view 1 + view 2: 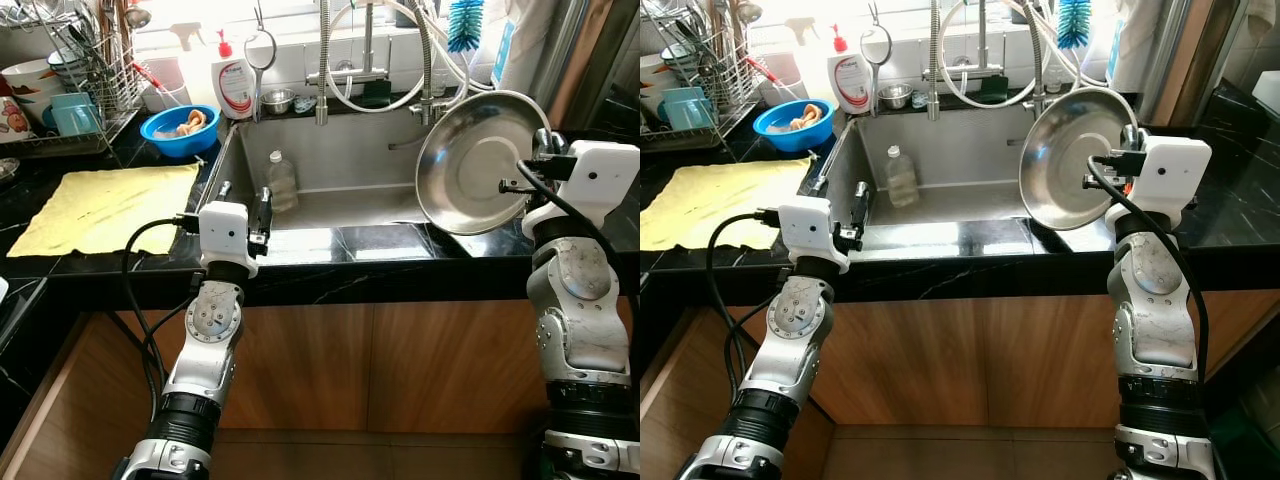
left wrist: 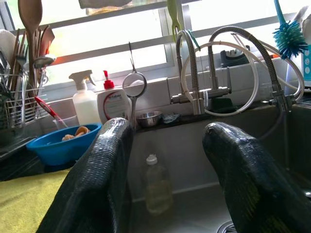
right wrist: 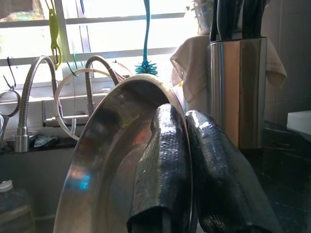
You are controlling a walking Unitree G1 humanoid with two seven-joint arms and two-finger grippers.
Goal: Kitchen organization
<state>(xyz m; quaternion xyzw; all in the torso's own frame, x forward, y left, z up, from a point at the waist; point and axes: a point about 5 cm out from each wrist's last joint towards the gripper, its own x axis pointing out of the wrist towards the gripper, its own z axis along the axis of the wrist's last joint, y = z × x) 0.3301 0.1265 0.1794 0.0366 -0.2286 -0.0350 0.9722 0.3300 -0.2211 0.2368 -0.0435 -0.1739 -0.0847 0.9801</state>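
My right gripper (image 1: pixel 537 150) is shut on the rim of a round steel plate (image 1: pixel 470 165), holding it on edge above the right end of the sink (image 1: pixel 340 150). In the right wrist view one finger lies inside the steel plate (image 3: pixel 107 165) and the other behind its rim. My left gripper (image 1: pixel 262 215) is open and holds nothing, hovering over the sink's front left edge. A clear plastic bottle (image 1: pixel 283 180) stands inside the sink, ahead of the left fingers (image 2: pixel 97 179).
A yellow cloth (image 1: pixel 110 205) lies on the black counter at left, with a blue bowl (image 1: pixel 180 130) and a dish rack (image 1: pixel 80 60) behind it. Soap bottle (image 1: pixel 233 85), small steel bowl (image 1: pixel 277 100) and faucet hoses (image 1: pixel 370 60) line the back ledge. A knife block (image 3: pixel 238 92) stands at right.
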